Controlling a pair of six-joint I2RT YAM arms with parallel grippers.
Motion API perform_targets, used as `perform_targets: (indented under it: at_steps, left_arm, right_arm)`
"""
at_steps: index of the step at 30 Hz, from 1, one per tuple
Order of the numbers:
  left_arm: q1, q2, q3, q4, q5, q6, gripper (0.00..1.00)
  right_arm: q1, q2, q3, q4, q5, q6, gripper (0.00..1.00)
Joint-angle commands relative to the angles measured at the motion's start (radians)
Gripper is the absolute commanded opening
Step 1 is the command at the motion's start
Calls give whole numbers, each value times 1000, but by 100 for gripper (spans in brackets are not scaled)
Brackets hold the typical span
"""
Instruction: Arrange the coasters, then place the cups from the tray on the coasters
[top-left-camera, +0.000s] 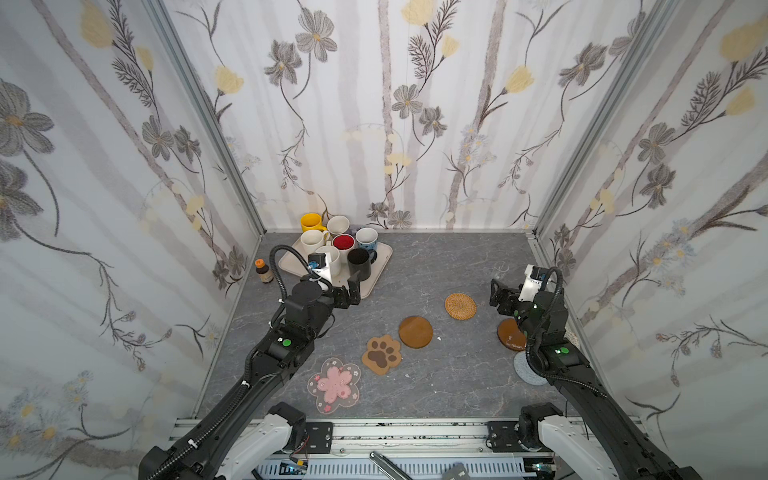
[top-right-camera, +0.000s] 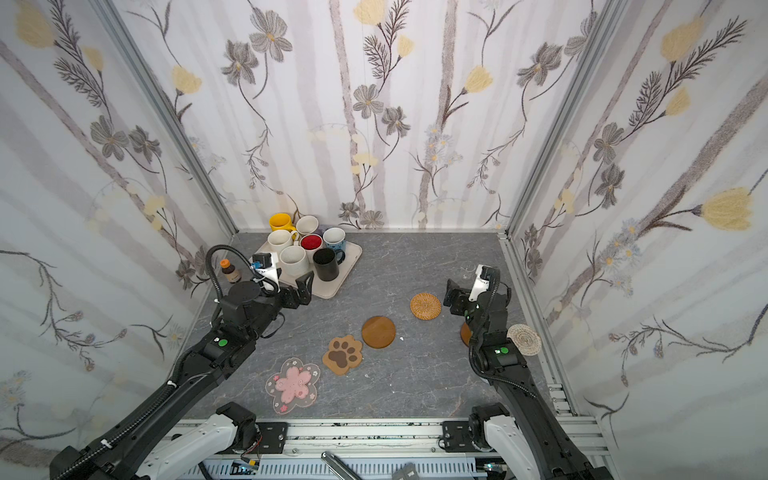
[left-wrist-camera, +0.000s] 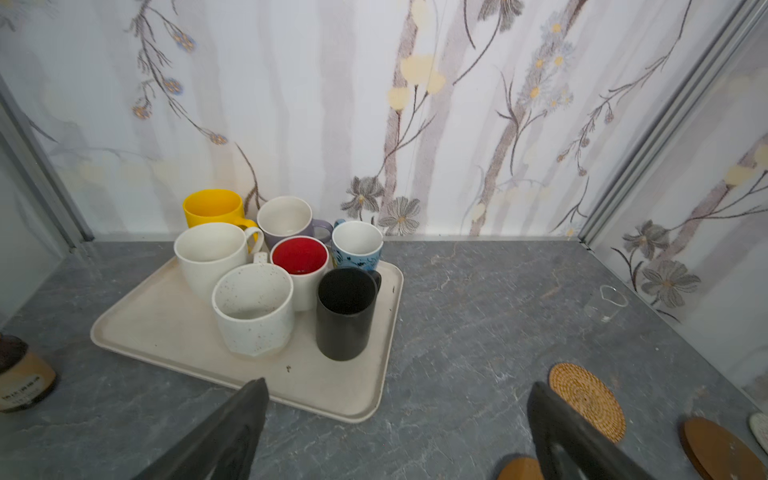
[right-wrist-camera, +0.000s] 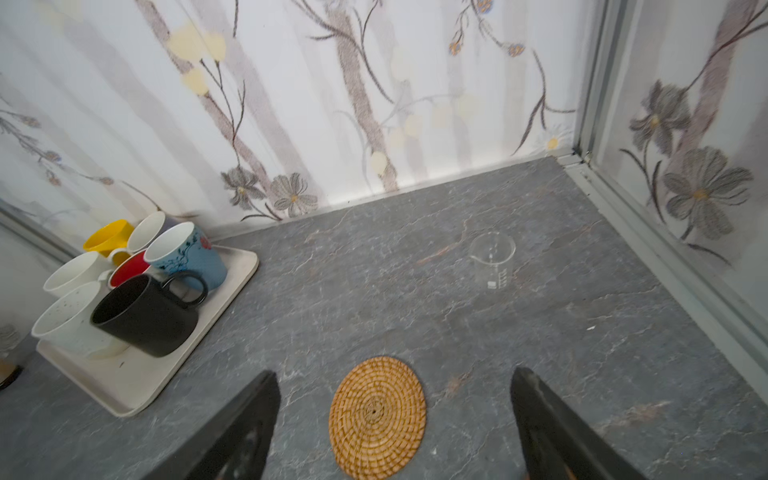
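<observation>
7 coasters lie flat on the grey counter (top-left-camera: 436, 266). In both top views, 4 of them run in a slanted line from lower centre up toward the right: the pink blossom coaster (top-left-camera: 334, 384), the paw-print coaster (top-left-camera: 381, 354), a wooden round coaster (top-left-camera: 415, 331) just beside it, and the woven rattan coaster (top-left-camera: 460, 306). At the right of the frame, the second wooden round coaster (top-left-camera: 509, 334) and the grey-blue knitted coaster (top-left-camera: 523, 368) are both partly hidden under the right arm (top-left-camera: 552, 357). In a top view the beige braided coaster (top-right-camera: 524, 339) lies at the counter's right edge beside that arm.

The tray (top-left-camera: 377, 273) sits at the upper left of the counter, near the back corner. 7 cups stand upright on it in a tight cluster:
- the yellow cup (top-left-camera: 311, 222)
- the lavender-grey cup (top-left-camera: 338, 225)
- a cream-white cup (top-left-camera: 312, 241)
- the red-inside cup (top-left-camera: 343, 242)
- the blue cup (top-left-camera: 366, 239)
- the speckled cream cup (left-wrist-camera: 253, 311)
- the black cup (top-left-camera: 359, 264)

The left gripper (left-wrist-camera: 399, 386) hovers at the tray's near corner, closest to the black cup. Its jaws are spread wide and it is empty. The right gripper (right-wrist-camera: 395, 372) is just right of the rattan coaster in both top views, jaws spread, gripping nothing. That coaster shows between its fingers in the right wrist view.

A brown bottle (top-left-camera: 265, 271) stands left of the tray. A clear glass (right-wrist-camera: 492, 257) stands toward the back right of the counter.
</observation>
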Motion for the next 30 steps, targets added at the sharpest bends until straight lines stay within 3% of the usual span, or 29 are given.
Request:
perform_targets:
  at_steps: [1, 5, 10, 12, 19, 30]
  left_arm:
    - [-55, 17, -5, -62, -59, -135, 100]
    - [-112, 93, 17, -55, -91, -202, 100]
    - [-164, 223, 66, -7, -105, -220, 100]
    - [-166, 263, 61, 47, -96, -228, 100]
    - [-169, 324, -51, 346, -43, -279, 100]
    - [-177, 416, -129, 568, -92, -299, 100]
  right_arm:
    - [30, 24, 16, -66, -32, 33, 78]
    - [47, 131, 61, -115, -48, 50, 59]
    - [57, 286, 124, -148, -77, 78, 22]
    - [66, 355, 153, -160, -80, 84, 15]
    - [96, 613, 268, -168, -91, 93, 11]
    - [109, 853, 322, -132, -118, 107, 7]
